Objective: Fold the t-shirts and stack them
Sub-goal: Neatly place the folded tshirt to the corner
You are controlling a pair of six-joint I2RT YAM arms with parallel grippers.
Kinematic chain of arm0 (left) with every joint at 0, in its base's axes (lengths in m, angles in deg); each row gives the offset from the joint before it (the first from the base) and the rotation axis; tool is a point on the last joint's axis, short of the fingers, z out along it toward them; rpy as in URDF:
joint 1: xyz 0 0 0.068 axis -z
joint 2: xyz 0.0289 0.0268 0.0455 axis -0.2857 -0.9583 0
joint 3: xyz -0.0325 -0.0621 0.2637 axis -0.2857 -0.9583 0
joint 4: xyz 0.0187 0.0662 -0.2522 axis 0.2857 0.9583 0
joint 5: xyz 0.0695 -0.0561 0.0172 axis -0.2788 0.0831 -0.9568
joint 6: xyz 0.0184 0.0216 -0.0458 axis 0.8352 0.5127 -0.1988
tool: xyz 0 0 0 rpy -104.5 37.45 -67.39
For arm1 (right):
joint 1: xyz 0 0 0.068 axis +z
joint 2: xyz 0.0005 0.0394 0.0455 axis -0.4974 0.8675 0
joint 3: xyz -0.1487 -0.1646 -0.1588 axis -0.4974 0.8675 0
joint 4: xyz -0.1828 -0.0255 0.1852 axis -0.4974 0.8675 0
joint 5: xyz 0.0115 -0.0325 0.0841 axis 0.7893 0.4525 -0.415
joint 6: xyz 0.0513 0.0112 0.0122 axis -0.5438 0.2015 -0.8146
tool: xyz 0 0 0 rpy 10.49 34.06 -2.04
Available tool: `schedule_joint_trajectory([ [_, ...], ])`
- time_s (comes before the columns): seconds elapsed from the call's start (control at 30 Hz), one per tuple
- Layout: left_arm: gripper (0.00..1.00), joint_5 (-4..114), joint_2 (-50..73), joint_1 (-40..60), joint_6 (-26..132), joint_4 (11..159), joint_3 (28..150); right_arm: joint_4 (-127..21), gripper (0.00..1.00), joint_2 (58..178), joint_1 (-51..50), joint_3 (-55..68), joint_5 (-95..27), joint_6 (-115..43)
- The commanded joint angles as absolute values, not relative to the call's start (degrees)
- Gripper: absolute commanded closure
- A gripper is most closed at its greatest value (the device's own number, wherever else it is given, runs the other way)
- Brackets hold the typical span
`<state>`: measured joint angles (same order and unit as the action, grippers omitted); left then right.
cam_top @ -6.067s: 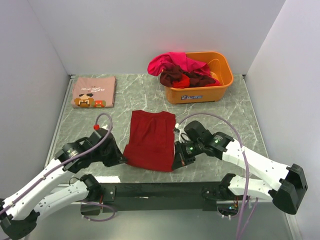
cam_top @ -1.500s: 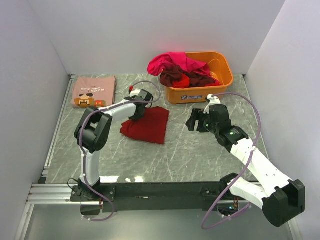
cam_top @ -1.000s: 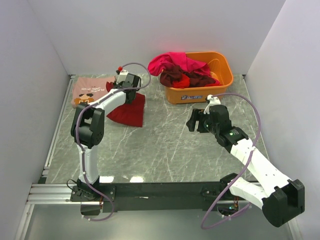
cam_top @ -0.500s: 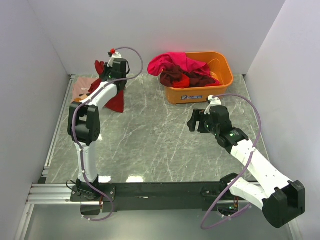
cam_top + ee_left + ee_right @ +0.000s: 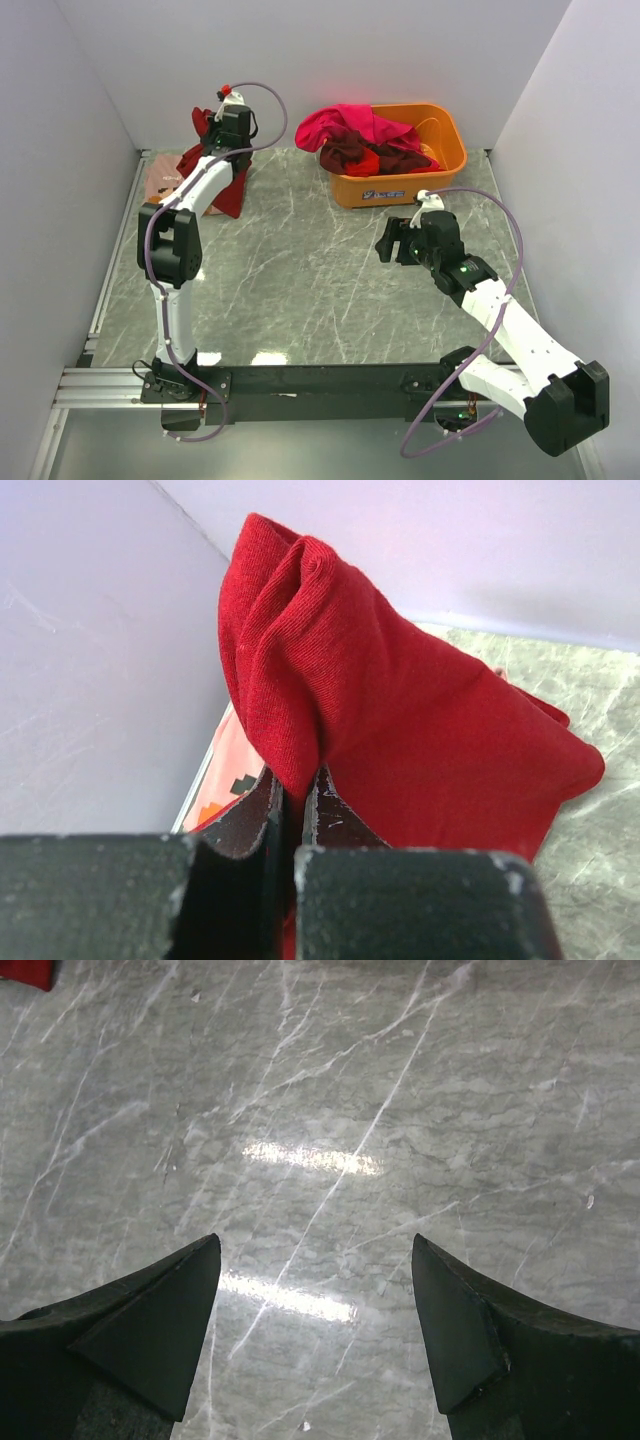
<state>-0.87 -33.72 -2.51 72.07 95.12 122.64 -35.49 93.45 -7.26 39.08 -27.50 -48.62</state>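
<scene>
Where the left fingers (image 5: 250,820) clamp it, the plain dark red t-shirt (image 5: 400,720) bunches into soft folds and droops beyond them over one pink t-shirt (image 5: 225,770). Right fingers (image 5: 160,1330) gape above the table (image 5: 330,1110). One orange tub (image 5: 400,187) holds three other t-shirts (image 5: 350,140).

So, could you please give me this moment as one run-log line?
left gripper: shut on dark red t-shirt, lifted above pink t-shirt | right gripper: open, empty
</scene>
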Motion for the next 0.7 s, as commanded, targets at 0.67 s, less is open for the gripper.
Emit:
schedule_joint_trajectory([
  [0.67, 0.99, 9.0, -39.6, -14.1, 71.3, 93.7, 127.4, -36.8, 0.17, 94.9, -8.0, 38.1, -24.5, -48.4],
])
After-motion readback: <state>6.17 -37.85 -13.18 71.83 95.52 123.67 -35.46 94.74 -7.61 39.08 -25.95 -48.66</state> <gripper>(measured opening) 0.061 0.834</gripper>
